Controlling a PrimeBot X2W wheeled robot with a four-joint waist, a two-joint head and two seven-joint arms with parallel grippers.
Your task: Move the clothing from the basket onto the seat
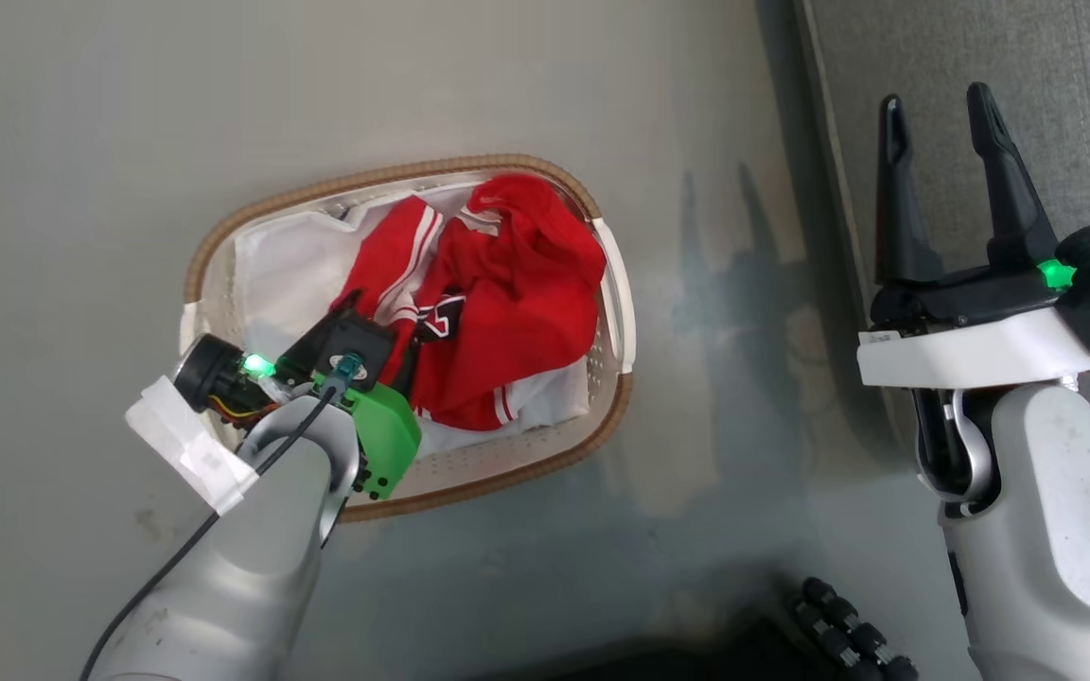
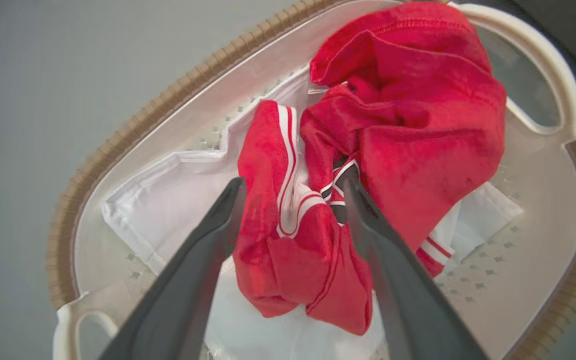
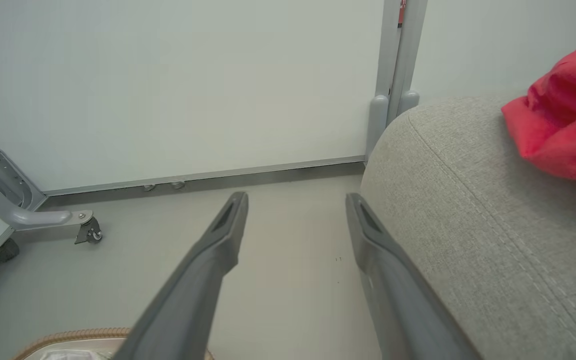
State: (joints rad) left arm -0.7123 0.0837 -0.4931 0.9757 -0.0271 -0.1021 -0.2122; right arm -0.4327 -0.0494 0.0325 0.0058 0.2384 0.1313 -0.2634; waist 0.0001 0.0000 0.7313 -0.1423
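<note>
**Clothing** [image 2: 408,130]: red sports garments with white stripes and dark lettering, heaped in the basket [image 1: 394,180] toward one handle end, on a white cloth lining [image 2: 168,195]. A further red piece [image 3: 563,125] lies on the seat [image 3: 468,210].

**Basket:** oval, perforated white plastic with a brown woven rim. It stands on the grey floor [image 1: 81,142], apart from the seat.

**Left gripper** [image 2: 294,179]: jaws apart and angled down into the basket, straddling a striped fold. Nothing is pinched. It is probably set this way so that closing takes the fold.

**Right gripper** [image 1: 935,95]: jaws apart and empty, held beside the seat's rounded front edge, probably to stay clear of the carrying path.

**Room:** the basket wall and handles ring the heap closely, so straight up looks like the free exit. A bare strip of floor separates the basket from the seat. The seat's grey cushion offers a broad bare surface next to the red piece.
</note>
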